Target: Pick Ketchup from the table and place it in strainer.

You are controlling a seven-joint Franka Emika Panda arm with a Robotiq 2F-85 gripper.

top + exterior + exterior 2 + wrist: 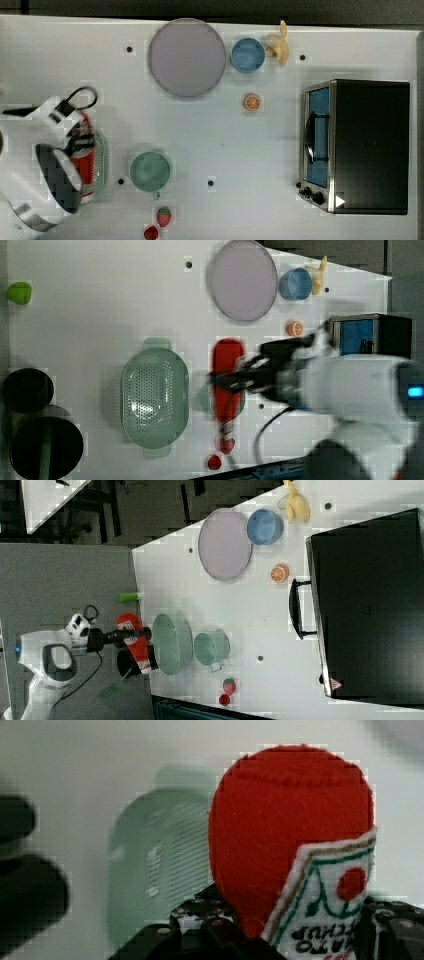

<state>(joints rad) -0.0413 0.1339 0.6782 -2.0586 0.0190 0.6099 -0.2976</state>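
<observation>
My gripper (235, 381) is shut on the Ketchup (227, 360), a slim red bottle with a white label, and holds it lying flat above the table. In the left view the bottle hangs just to the right of the pale mint-green strainer (155, 397), whose holed bottom is bare. In the top view the Ketchup (84, 161) overlaps the strainer (102, 162), with the arm covering most of both. The right view has the Ketchup (136, 649) in the gripper (131, 635) just left of the strainer (172, 642). The wrist view looks along the Ketchup (290, 830) toward the strainer (150, 865).
A teal cup (150, 171) stands close beside the strainer, with two strawberries (163, 216) near the table edge. A purple plate (187, 57), blue bowl (247, 54), banana (280, 45), orange slice (252, 102) and toaster oven (360, 145) lie farther off. Dark cups (27, 390) stand beyond the strainer.
</observation>
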